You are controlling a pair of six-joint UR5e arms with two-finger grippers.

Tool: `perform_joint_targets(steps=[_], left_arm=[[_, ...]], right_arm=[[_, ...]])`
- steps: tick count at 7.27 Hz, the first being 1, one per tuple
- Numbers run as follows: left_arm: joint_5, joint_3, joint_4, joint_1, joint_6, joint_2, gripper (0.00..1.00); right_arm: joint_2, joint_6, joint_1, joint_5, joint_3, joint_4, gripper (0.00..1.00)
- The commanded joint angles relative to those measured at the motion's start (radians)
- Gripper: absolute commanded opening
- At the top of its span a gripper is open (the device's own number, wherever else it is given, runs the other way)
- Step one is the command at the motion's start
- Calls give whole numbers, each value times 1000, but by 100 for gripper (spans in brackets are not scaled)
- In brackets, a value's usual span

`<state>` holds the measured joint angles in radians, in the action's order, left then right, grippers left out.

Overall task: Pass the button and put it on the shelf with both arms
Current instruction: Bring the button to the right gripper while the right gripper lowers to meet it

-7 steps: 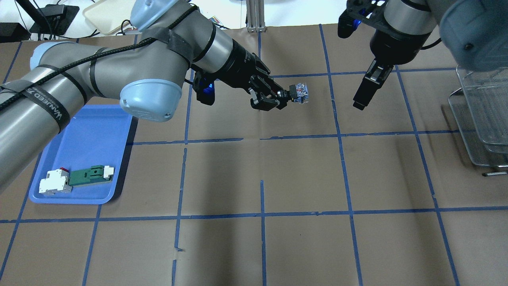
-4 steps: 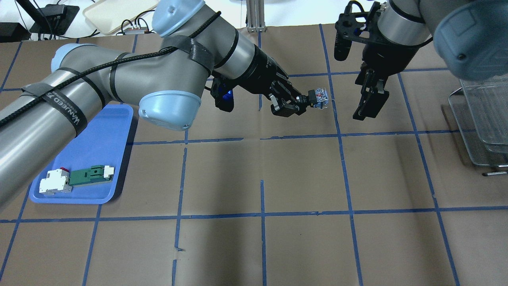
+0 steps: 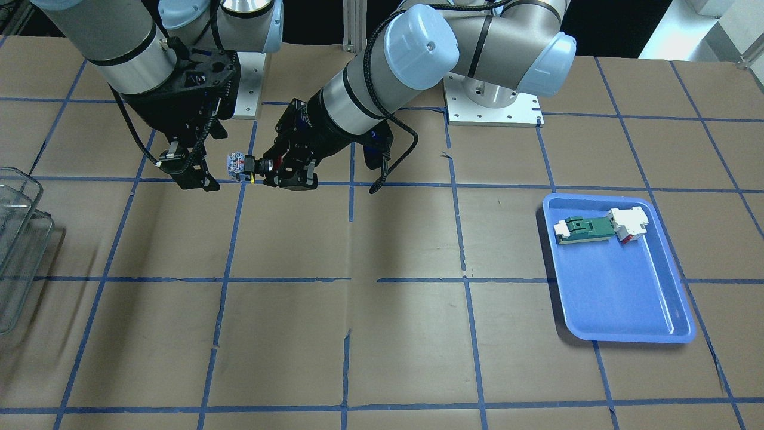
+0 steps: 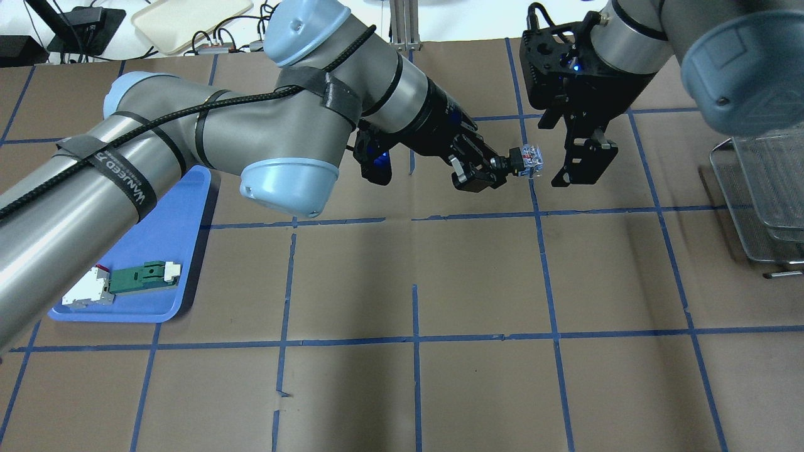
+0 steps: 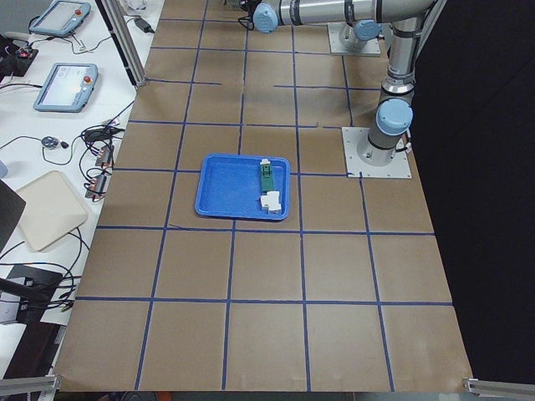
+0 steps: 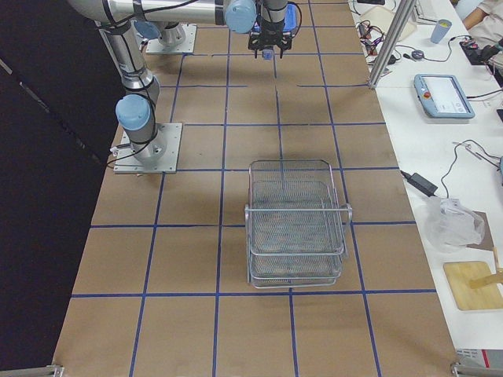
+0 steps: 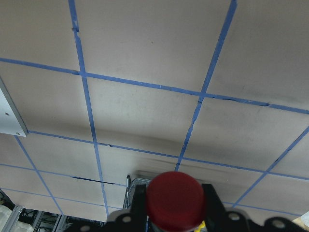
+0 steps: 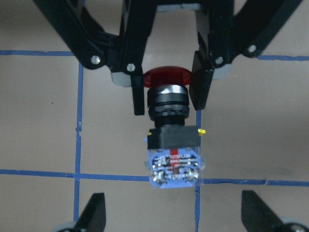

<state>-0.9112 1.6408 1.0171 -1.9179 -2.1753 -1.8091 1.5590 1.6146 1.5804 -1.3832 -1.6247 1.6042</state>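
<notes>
My left gripper point(image 4: 504, 165) is shut on the red head of the button point(image 4: 526, 159) and holds it level above the table, blue-and-clear block pointing at my right gripper point(image 4: 581, 164). The right gripper is open and empty, just beyond the block. The front view shows the same: left gripper point(image 3: 264, 166), button point(image 3: 239, 165), right gripper point(image 3: 192, 174). In the right wrist view the button point(image 8: 172, 133) hangs between the left gripper's fingers, with my own open fingertips point(image 8: 94, 212) below it. The left wrist view shows the red head point(image 7: 175, 200). The wire shelf point(image 4: 757, 188) stands at the far right.
A blue tray point(image 4: 157, 245) sits at the table's left with a green-and-white part point(image 4: 141, 278) and a white block point(image 4: 88, 292) in it. The shelf also shows in the front view point(image 3: 18, 239) and the right side view point(image 6: 295, 228). Blue tape lines grid the brown table.
My left arm has carried the button to the right. My right gripper has turned and come down and left, so its open fingers now sit close to the button's block.
</notes>
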Motion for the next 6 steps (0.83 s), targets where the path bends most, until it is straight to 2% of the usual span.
perform_joint_targets(steps=[1,6], left_arm=[[0,1,-3,-4,-8,2,0],[1,1,-23,-4,-12,7,0]], right_arm=[[33,41,0,9,-36,9,100],[30,-35,3,21,-37,16,100]])
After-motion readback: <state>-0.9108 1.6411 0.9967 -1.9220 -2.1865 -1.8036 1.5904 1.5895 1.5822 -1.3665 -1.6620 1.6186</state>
